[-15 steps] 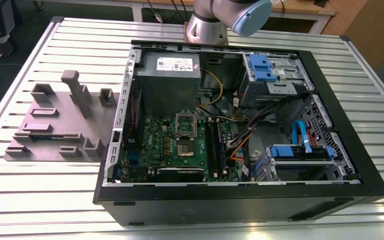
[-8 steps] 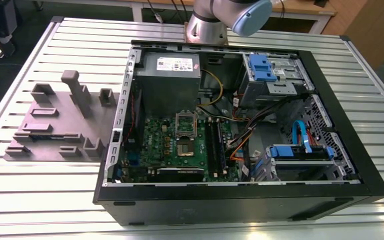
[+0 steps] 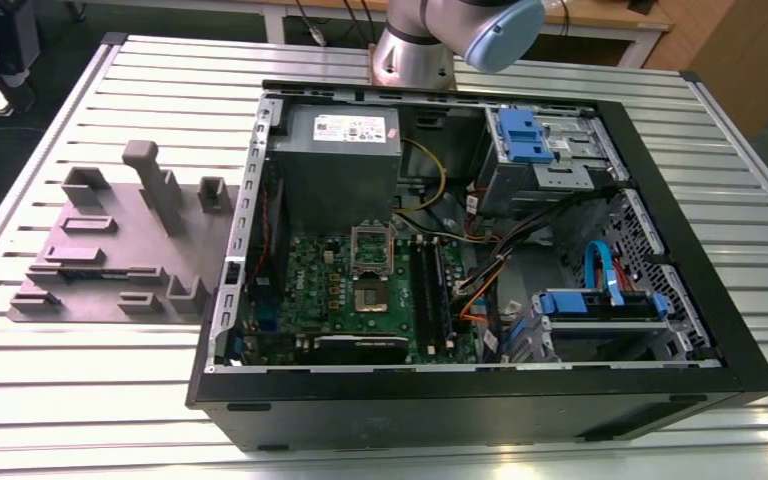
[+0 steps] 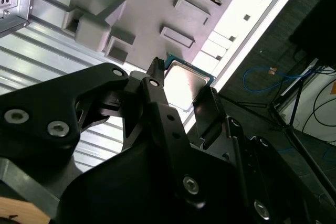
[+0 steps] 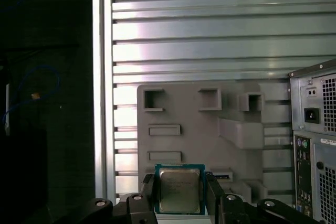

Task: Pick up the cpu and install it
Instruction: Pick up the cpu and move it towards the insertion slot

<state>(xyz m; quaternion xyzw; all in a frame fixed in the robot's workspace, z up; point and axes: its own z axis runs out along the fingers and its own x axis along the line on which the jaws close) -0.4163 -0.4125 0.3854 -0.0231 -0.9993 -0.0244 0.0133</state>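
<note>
1. Counter [image 3: 77,400] carries an open computer case [image 3: 491,410] toward the exterior view's right. A fixture tray [image 3: 91,240] lies just beside the case, at the exterior view's left.
2. Arm [image 3: 424,40] stands behind the case's far wall.
3. Inside the case, the power supply [image 3: 337,140] sits in the far corner on the tray side. The motherboard [image 3: 304,285] lies in front of it. Drive cages [image 3: 544,150] line the exterior view's right.
4. First wrist view: cpu [image 5: 179,190] sits gripped between the pincer [image 5: 179,178] fingers, above the tray.
</note>
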